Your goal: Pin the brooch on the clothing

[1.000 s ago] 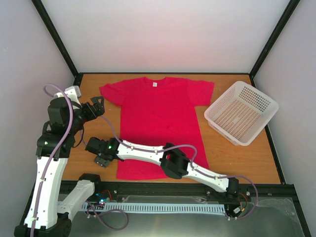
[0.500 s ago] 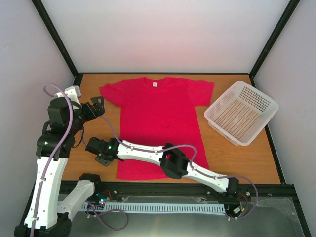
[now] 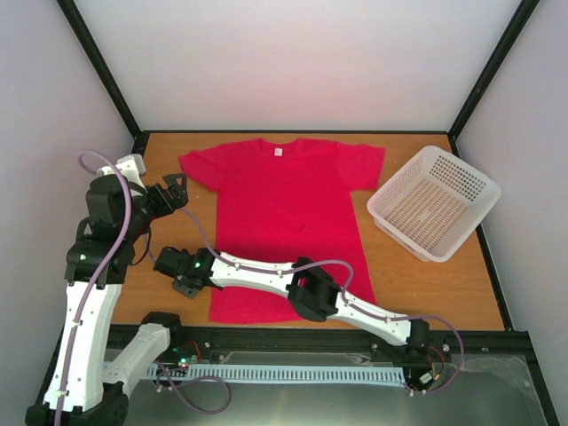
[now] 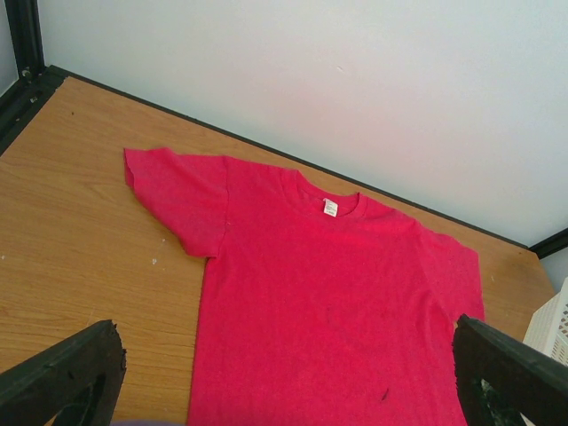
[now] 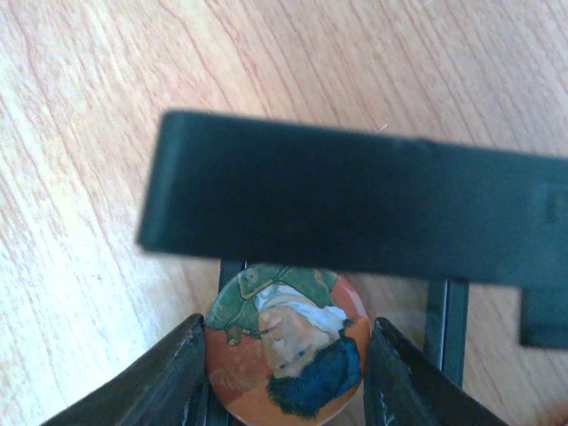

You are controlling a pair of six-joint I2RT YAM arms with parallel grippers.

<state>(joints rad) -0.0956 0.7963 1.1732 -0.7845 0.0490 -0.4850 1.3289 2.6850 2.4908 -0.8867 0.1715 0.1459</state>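
Note:
The brooch [image 5: 284,351] is a round button with a painted portrait on orange. It sits between the fingers of my right gripper [image 5: 286,373], which press on both of its sides. A black frame-like case [image 5: 355,204] crosses just above it and hides its top edge. In the top view my right gripper [image 3: 184,284] is low over the table, left of the red T-shirt's [image 3: 288,213] hem. My left gripper [image 3: 174,191] is open and empty, held above the table left of the shirt's sleeve. The shirt [image 4: 328,302] lies flat with its white neck label showing.
A white perforated basket [image 3: 435,202] stands at the right, and its corner shows in the left wrist view [image 4: 550,324]. The right arm stretches across the shirt's lower hem. Black frame posts and white walls enclose the wooden table [image 3: 426,284].
My right gripper has closed further at the case. The left arm, shirt and basket have not moved.

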